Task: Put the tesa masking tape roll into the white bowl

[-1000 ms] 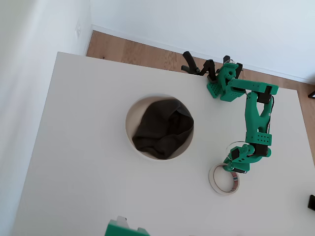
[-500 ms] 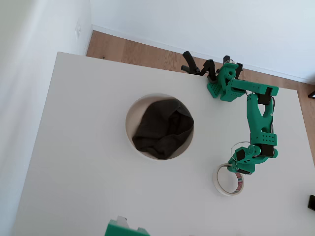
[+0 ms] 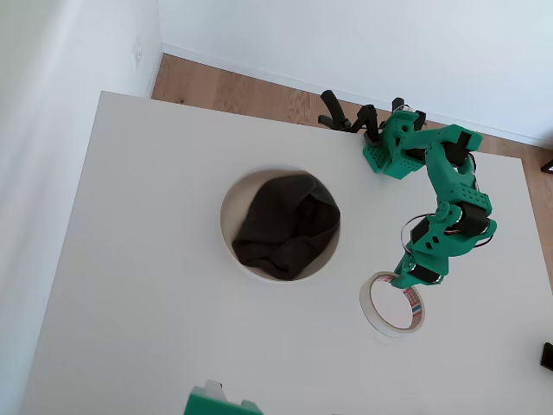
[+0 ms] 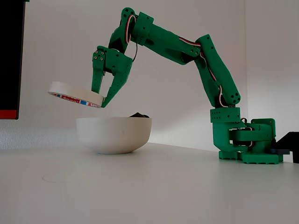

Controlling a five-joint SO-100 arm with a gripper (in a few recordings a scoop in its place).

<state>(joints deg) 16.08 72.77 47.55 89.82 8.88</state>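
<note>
Cream tape roll [image 4: 74, 94] in gripper [image 4: 99, 103]

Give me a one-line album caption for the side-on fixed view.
Green robot arm's gripper lifts the tape roll, tilted, above the table, near the white bowl.

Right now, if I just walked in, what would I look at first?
Probably the bright green robot arm, reaching over from the right in the fixed view. Its gripper holds the tesa masking tape roll up in the air, tilted, above table level. Then the white bowl mid-table, with a dark grey cloth bunched inside it.
</note>
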